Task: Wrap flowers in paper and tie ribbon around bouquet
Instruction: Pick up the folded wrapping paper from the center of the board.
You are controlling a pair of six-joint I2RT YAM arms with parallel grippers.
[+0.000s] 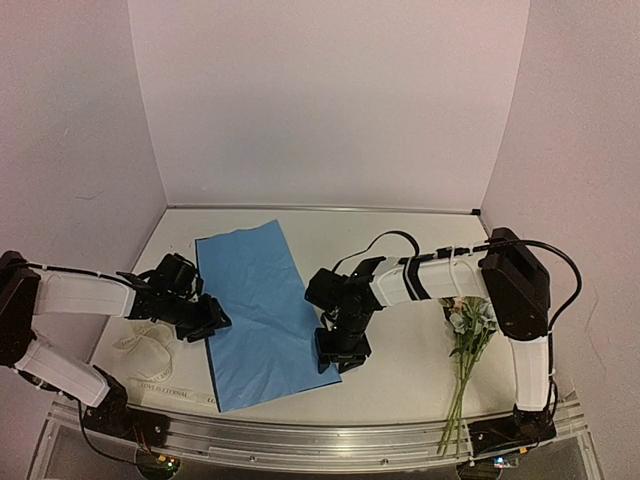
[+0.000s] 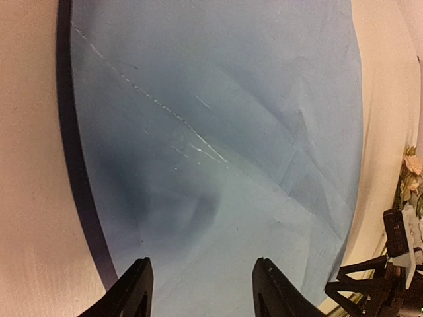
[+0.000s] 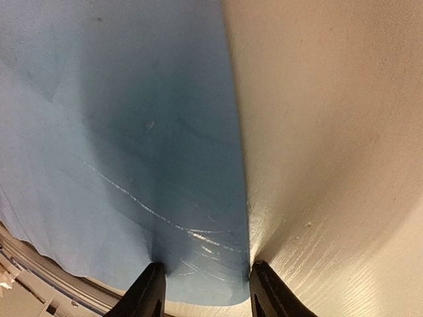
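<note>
While both arms bend inward low over the counter (image 1: 405,372), the left end effector (image 1: 207,322) hovers at the left edge of the paper (image 1: 255,300) and the right end effector (image 1: 342,348) at its near right corner. Both are half spread, clamping nothing. The matte blue rectangular sheet lies flat mid-counter, creased diagonally.

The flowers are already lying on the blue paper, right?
No. The top view shows the flowers lying on the bare table, off to the right of the blue paper, not on it.
</note>
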